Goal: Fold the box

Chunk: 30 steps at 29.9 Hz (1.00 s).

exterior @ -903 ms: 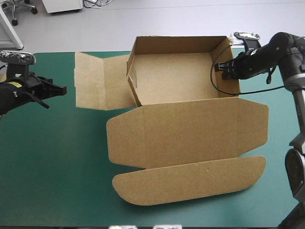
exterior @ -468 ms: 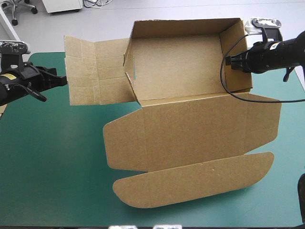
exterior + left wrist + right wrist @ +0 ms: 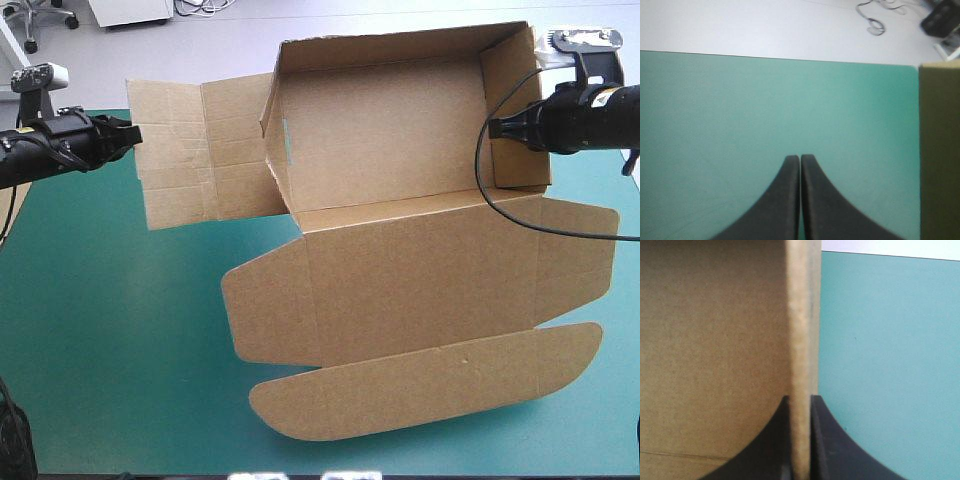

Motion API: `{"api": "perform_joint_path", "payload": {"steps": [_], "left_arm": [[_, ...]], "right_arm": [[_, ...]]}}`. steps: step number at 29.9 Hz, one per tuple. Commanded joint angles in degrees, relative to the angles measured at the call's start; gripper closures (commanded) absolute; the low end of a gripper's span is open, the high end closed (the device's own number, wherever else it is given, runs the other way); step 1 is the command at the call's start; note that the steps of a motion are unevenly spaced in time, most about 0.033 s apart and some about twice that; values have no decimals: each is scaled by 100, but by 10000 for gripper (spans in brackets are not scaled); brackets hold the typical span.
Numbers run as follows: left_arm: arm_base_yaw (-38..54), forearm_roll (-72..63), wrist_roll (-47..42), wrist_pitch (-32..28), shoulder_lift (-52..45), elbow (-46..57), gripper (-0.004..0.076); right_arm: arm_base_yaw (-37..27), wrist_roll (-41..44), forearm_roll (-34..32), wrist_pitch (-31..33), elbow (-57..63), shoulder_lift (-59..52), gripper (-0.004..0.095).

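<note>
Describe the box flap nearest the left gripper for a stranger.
Held above the teal-green table is the brown box, tray open. A side flap juts from the tray's left wall toward the left gripper. Unlike the plainer lid panels, it is gridded with fold lines.

The box [image 3: 400, 270] — a cut sheet of brown board — is seen as an open tray with the lid spread flat. The tray is held toward the tabletop's [image 3: 120, 330] far edge, with its back wall and both side walls raised. From the left wall a creased panel is spread outward to the left, untucked. The lid extends toward the near edge, with a short flap at either end and a long rounded flap along its near side. The right wall is pinched between the jaws of the right gripper [image 3: 800, 399] — the board's edge is seen running straight ahead of them.
</note>
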Motion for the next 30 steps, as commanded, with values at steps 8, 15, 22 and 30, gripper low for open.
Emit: {"api": "perform_joint_path", "payload": {"steps": [8, 15, 22, 30], "left_arm": [[929, -2402, 1197, 1197, 797, -187, 724], [316, -2435, 1409, 1284, 1244, -187, 724], [-227, -2465, 1448, 1284, 1447, -187, 724], [-617, -2320, 1373, 1307, 1436, -187, 724]], "right_arm": [[-31, 29, 510, 3, -138, -260, 927], [-31, -138, 1001, 3, -138, -260, 927], [-31, -177, 1044, 3, -138, -238, 927], [-31, -177, 1008, 3, -138, 48, 927]]}}
